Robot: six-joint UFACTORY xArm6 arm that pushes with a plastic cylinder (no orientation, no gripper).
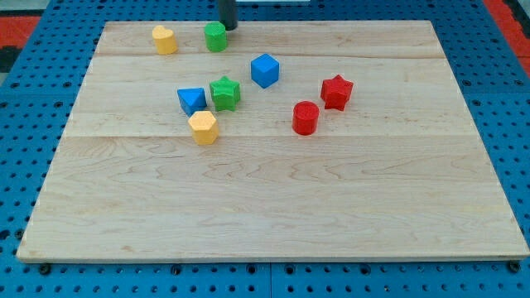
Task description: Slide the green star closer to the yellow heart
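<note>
So my tip [228, 27] is parked at the board's [273, 215] top edge, just right of the small green block [216, 36]. No fingers on me, nothing grasped. Green star [225, 93] sits down-right of the yellow heart [165, 39], well apart, not quite touching the blue block [192, 101].

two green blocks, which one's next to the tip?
The green block at the view's top edge, just left of my tip. The green star sits lower, beside the blue block.

Dark upright rod at the view's top, my tip [228, 27] seemingly on the surface
</note>
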